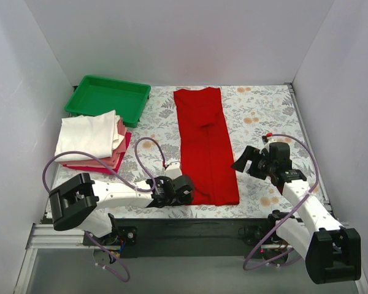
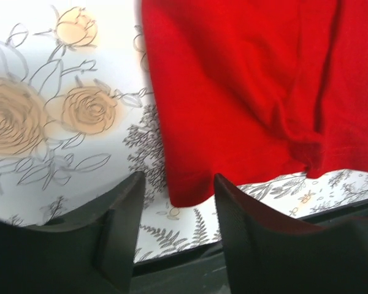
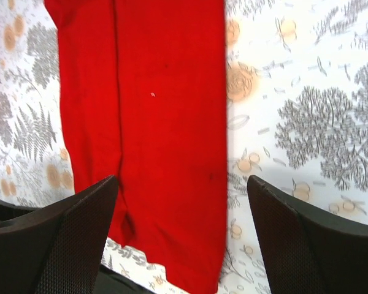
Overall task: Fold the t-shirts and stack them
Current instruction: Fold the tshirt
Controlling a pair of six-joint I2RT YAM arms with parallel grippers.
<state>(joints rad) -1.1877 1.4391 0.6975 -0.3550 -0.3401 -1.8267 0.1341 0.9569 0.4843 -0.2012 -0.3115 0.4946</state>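
Red shirt [image 1: 205, 147]: folded into a long strip, flat on the surface [image 1: 264, 116], running near to far.
Left tool [image 2: 178, 184]: low at the strip's near-left corner. Jaws part-way apart; the corner lies at the gap, and no pinch on it is visible.
Right tool [image 3: 181, 190]: just beside the strip's right edge, near half, raised. Jaws wide, holding nothing.
Stack [image 1: 119, 150]: well left of the strip. Cream shirt [image 1: 89, 135] on top, pink and red layers under it.
Tray [image 1: 107, 98]: green, left of the strip's far end, beyond the stack.
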